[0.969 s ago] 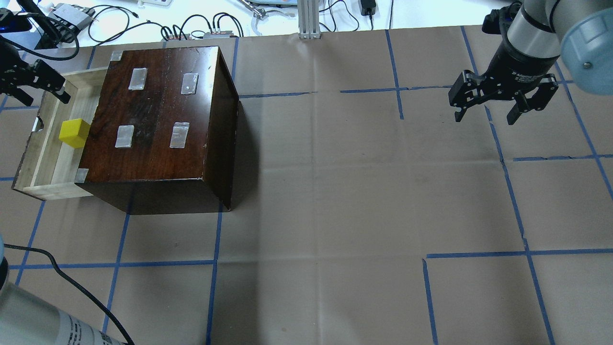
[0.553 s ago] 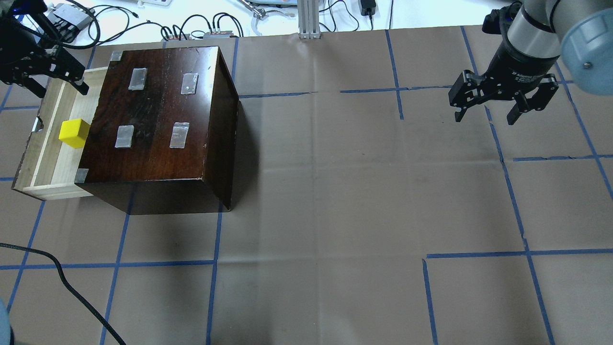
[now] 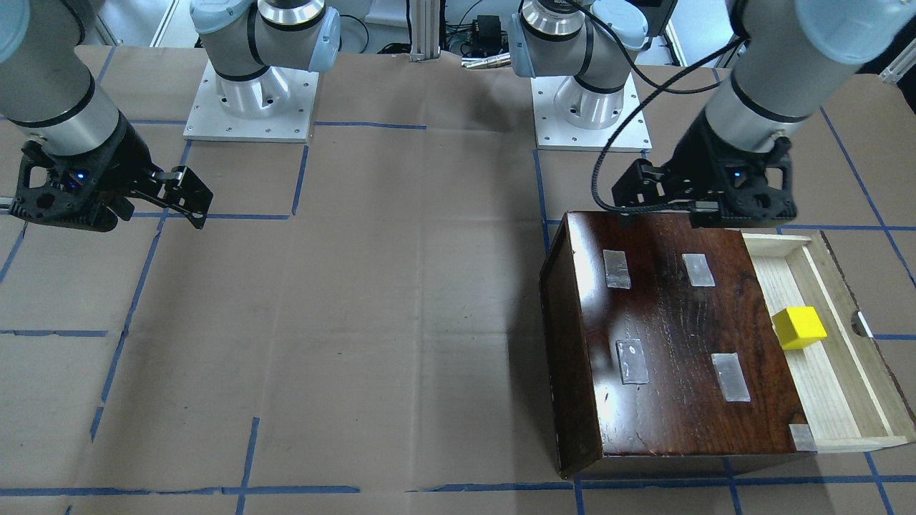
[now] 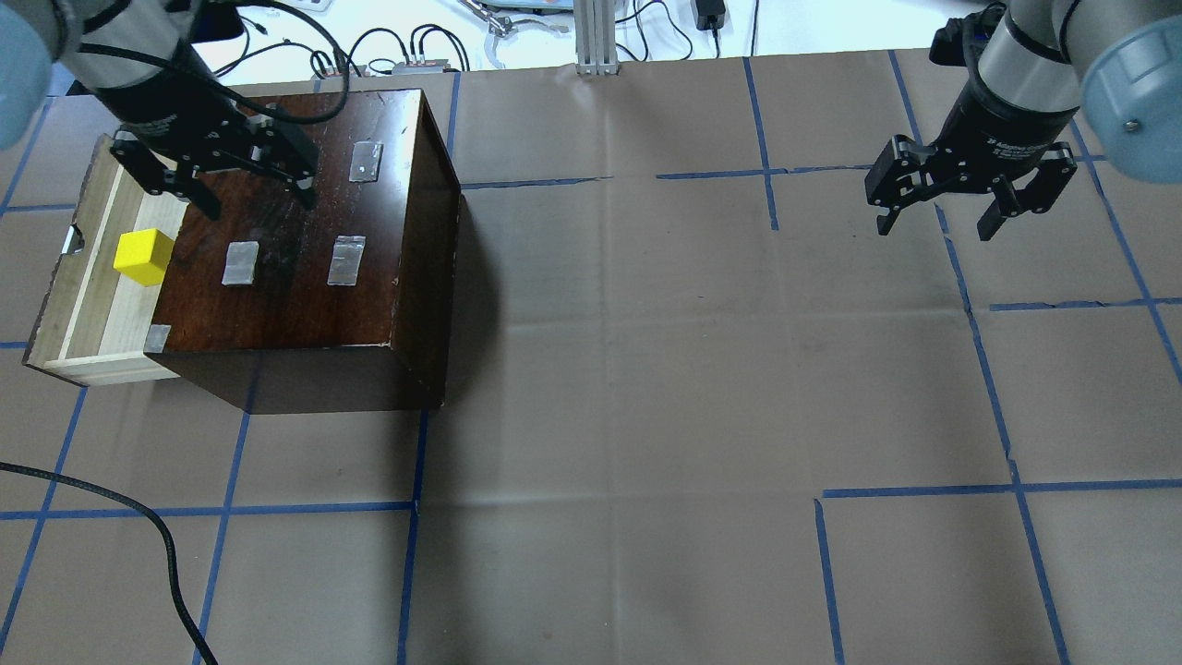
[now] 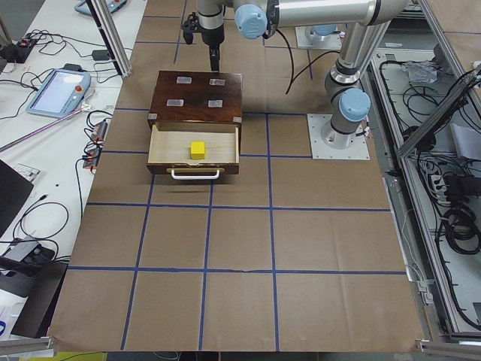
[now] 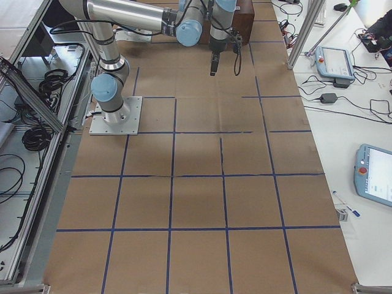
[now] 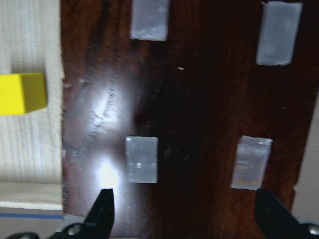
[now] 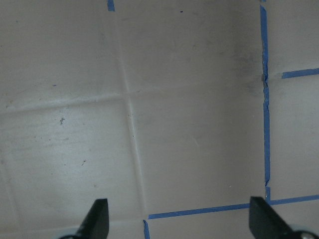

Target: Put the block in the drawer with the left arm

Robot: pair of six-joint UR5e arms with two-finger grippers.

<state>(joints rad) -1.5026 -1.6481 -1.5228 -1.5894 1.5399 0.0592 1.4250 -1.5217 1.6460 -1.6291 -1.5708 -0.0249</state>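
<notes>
In the open drawer (image 4: 57, 305) the block (image 4: 143, 257) sits flat, so you should move the left gripper (image 4: 259, 209), jaws spread and empty above the box (image 4: 305, 305), sideways away from the drawer; the right gripper (image 4: 934, 233) hangs spread, well apart.

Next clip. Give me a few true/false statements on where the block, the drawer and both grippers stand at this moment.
1. The block lies inside the drawer. True.
2. The left gripper is shut on the block. False: it is open and empty, over the top of the box.
3. The right gripper is open, with only the paper-covered table beneath it. True.
4. The drawer is pushed fully into the box. False: it is pulled out, its pale floor exposed.
</notes>
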